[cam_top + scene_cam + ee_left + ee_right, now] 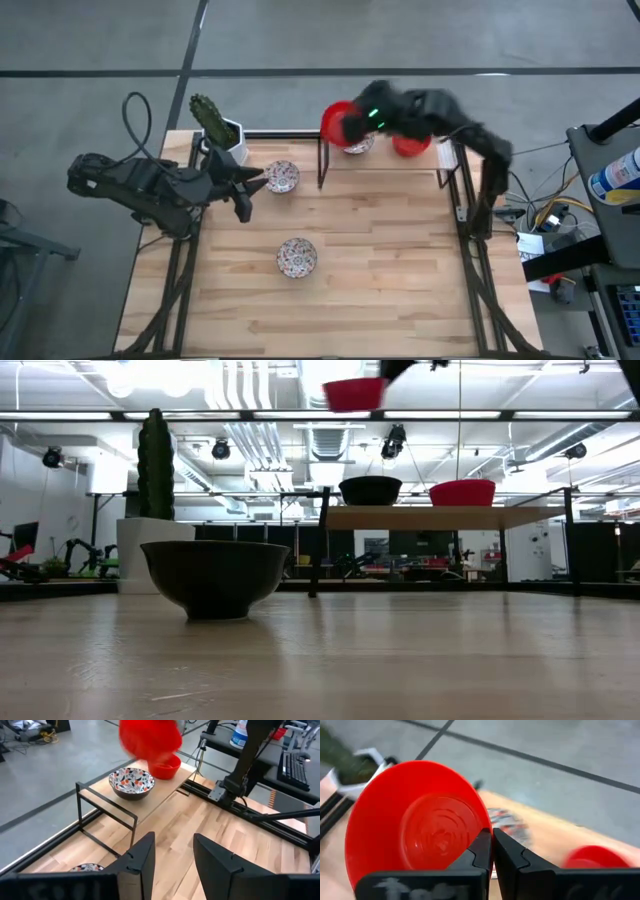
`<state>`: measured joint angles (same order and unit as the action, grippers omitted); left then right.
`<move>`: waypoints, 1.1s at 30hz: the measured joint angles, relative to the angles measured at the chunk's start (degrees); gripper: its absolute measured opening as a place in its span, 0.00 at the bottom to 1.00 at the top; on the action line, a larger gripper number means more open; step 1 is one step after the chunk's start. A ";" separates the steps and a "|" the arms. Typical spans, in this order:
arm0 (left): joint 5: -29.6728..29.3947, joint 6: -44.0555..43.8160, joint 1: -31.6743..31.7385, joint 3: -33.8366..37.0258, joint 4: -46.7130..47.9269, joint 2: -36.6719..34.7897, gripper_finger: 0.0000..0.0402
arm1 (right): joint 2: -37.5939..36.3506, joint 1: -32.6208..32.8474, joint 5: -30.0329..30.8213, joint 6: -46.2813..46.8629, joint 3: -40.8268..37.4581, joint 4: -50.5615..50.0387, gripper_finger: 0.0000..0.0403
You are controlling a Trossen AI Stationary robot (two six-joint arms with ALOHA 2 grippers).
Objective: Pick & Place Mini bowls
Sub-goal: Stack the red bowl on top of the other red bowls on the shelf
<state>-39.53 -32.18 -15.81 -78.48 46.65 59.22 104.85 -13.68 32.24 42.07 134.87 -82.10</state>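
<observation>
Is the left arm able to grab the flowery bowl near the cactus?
Probably yes. The left gripper, fingers open, hangs well above the table, close to that flowery bowl as seen from above, with nothing between them. The cactus pot stands off to one side.

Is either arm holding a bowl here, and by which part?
The right gripper holds a red mini bowl by its rim, jaws shut on the edge, above the raised shelf. The left gripper is open and empty.
</observation>
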 joint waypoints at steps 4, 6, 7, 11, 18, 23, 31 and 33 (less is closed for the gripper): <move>-0.02 -0.77 0.00 0.00 0.00 0.00 0.32 | -5.38 -5.77 -1.26 0.23 0.00 -0.84 0.03; -0.02 -0.79 0.00 0.00 0.00 0.00 0.32 | -7.53 -8.98 -1.38 1.18 -0.02 -0.92 0.03; -0.02 -0.82 0.00 0.00 -0.04 0.04 0.32 | -8.54 -10.89 -1.60 1.26 -0.01 -1.12 0.03; -0.02 -0.87 0.00 0.00 -0.11 0.04 0.32 | -11.30 -19.40 -6.10 1.76 -0.02 -1.80 0.03; -0.05 -0.97 0.00 0.01 -0.13 0.04 0.32 | -11.22 -29.50 -15.17 1.93 -0.04 -4.76 0.03; -0.07 -1.31 0.00 0.02 -0.13 0.04 0.32 | -10.19 -32.01 -18.19 0.56 -1.44 -7.67 0.03; -0.11 -1.31 0.00 0.02 -0.13 -0.20 0.32 | -13.77 -32.52 -20.51 2.30 -10.64 -7.91 0.02; -0.13 -1.31 0.00 0.02 -0.15 -0.20 0.32 | -15.71 -32.52 -20.52 3.19 -14.53 -7.90 0.02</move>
<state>-39.66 -33.50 -15.81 -78.46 46.50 59.02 89.14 -46.19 11.73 45.26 120.34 -90.00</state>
